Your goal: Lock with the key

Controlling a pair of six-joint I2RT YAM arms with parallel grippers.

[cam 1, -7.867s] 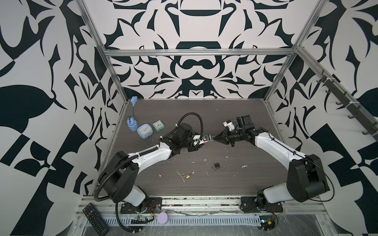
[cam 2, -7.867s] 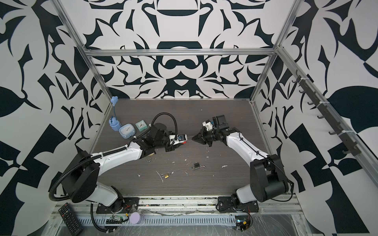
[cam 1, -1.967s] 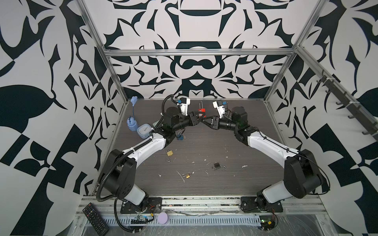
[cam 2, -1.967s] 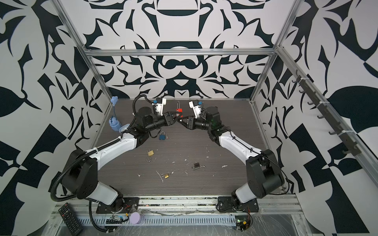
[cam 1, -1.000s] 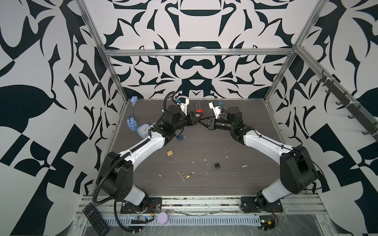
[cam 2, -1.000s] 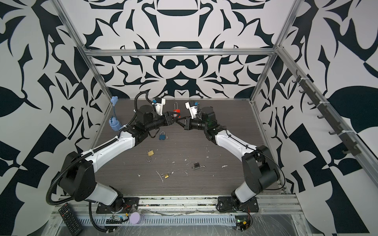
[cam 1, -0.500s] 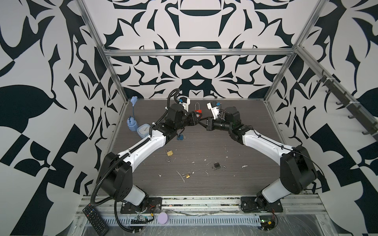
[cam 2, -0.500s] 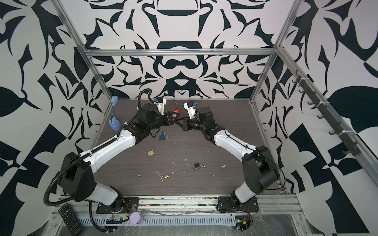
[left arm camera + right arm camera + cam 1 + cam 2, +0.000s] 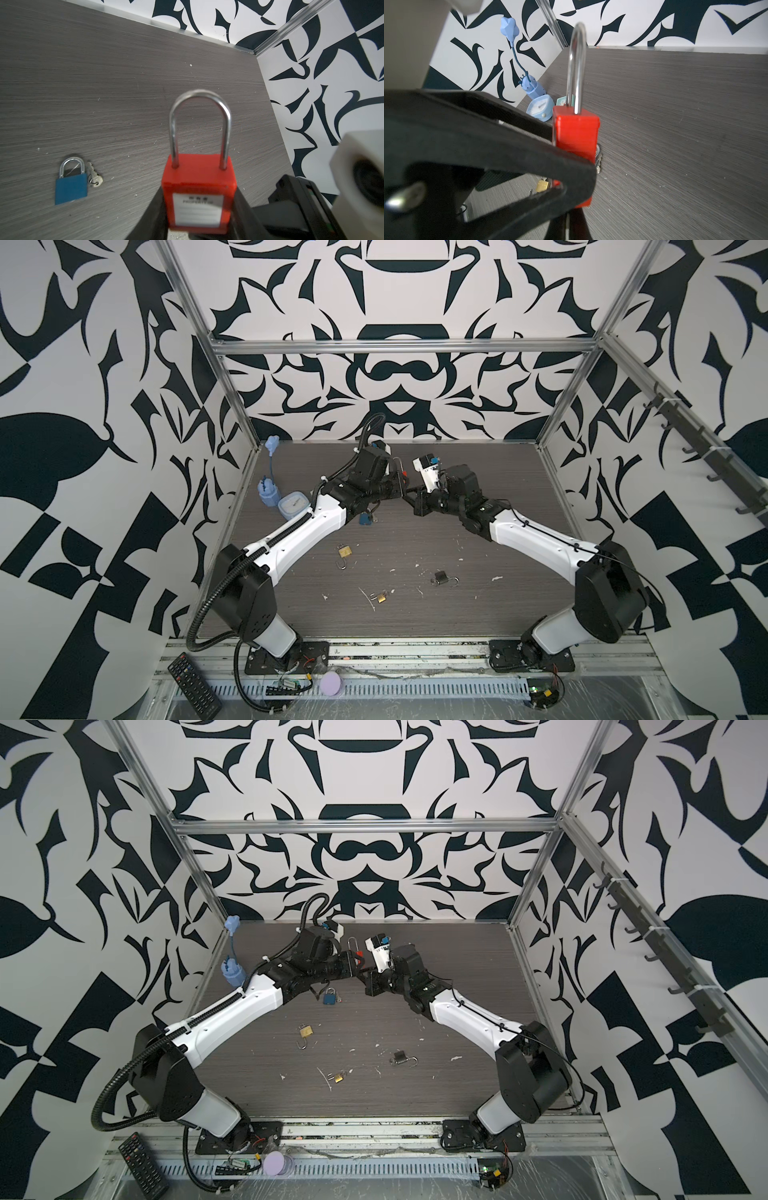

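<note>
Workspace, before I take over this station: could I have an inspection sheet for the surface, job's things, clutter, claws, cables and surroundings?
Surface: dark wood-grain table, white flecks.
Job's things: red padlock upright, off the table, shackle looks seated.
Clutter: blue padlock with a key beside it, two brass padlocks, black padlock, blue toy, clock.
Claws: left claw clamps the red padlock's sides; right claw shut under it, contents hidden.
Cables: ribbed hose on left arm, thin cable on right arm.
Surroundings: patterned walls, metal frame, remote control, hook rail.
</note>
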